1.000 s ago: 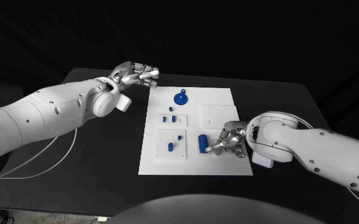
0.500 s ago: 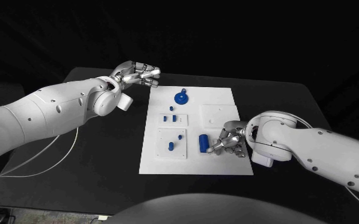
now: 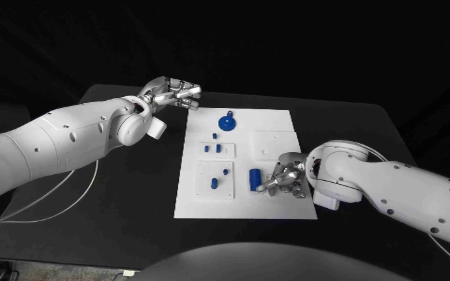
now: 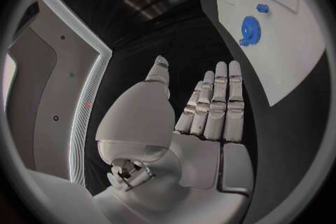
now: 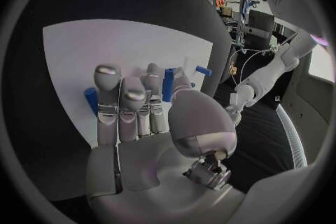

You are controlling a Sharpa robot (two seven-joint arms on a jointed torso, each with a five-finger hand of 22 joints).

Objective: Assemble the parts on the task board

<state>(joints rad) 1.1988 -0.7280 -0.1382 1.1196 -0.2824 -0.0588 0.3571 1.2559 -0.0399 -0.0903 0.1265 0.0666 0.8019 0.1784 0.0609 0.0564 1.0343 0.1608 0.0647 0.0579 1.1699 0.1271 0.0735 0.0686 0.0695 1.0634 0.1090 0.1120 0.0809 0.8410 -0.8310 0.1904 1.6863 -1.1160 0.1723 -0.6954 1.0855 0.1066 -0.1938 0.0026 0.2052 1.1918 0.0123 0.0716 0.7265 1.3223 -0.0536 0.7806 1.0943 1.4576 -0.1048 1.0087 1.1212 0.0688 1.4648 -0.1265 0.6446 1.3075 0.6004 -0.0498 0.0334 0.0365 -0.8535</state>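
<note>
- Right fingers [image 3: 277,183] were curled down at the cylinder [image 3: 255,178], a blue part lying on the board's near right area; fingertips were at or just beside it. Whether they had actually closed on it I could not tell.
- In the right wrist view, fingers [image 5: 119,102] were bunched over the board [image 5: 77,56], with the blue cylinder [image 5: 168,83] showing on one side of them and another blue part on the other. Contact looked likely, grip unconfirmed.
- Right hand [image 3: 285,179] sat low over the board's [image 3: 277,123] near right edge.
- Left fingers [image 4: 218,102] were straight and side by side, nothing in them. Hand empty and open.
- Left hand [image 3: 172,93] hung off the board, just past its far left corner, above the table [image 3: 112,183].
- Other parts on board: round disc [image 3: 226,123] at far middle, small pegs [image 3: 214,147] in a left plate, two more in the near left plate [image 3: 214,180].
- Step, my guess: right hand picking up the cylinder; the left was idle.
- Next move probably needs a firm pinch on the cylinder, a lift clear of the board, then standing it up over its socket. I couldn't tell which socket.
</note>
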